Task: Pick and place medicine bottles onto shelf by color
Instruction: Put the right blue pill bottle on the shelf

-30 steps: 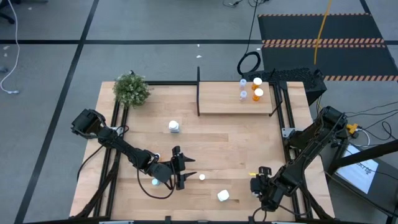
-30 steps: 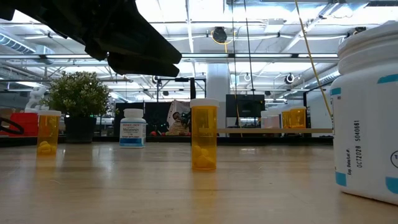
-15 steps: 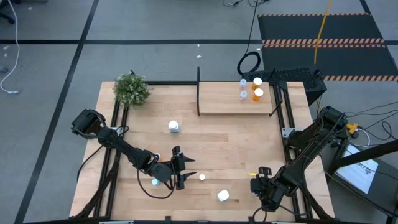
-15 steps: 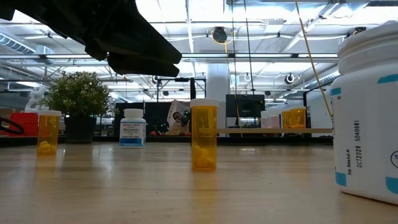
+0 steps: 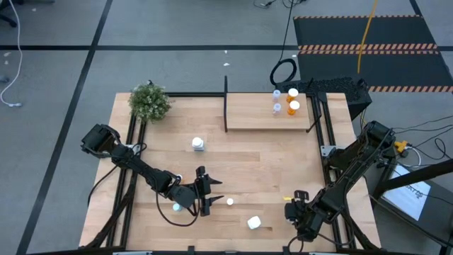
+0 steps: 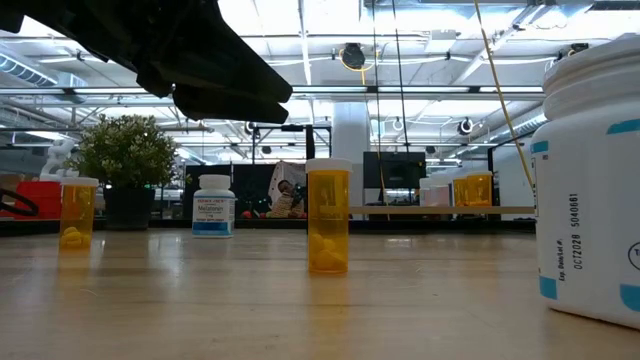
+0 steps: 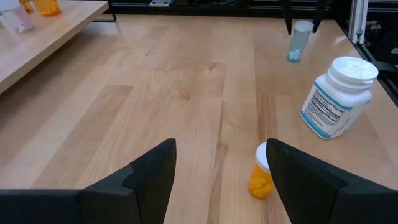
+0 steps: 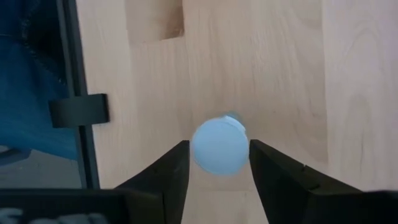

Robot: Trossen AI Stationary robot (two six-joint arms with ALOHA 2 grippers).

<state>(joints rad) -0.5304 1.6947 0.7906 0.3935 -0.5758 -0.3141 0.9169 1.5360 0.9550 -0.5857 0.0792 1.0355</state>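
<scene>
My right gripper (image 8: 219, 165) hangs near the table's near right corner (image 5: 297, 210), pointing steeply down and open. Its fingers stand close on either side of the cap of a small pale-blue bottle (image 8: 219, 147), which stands upright on the table (image 7: 300, 42). My left gripper (image 7: 221, 162) is open and low over the near middle (image 5: 211, 191). An orange bottle with a white cap (image 7: 261, 177) stands just ahead of its fingers. Beyond that stands a larger white bottle (image 7: 336, 96). The shelf (image 5: 269, 117) at the far right carries several small bottles (image 5: 293, 106).
Another white bottle (image 5: 198, 144) stands mid-table. One more small bottle (image 5: 175, 207) stands beside my left arm. A green plant (image 5: 150, 103) fills the far left corner. A black post (image 5: 226, 85) rises at the shelf's far left corner. Bare wood lies between the shelf and the near bottles.
</scene>
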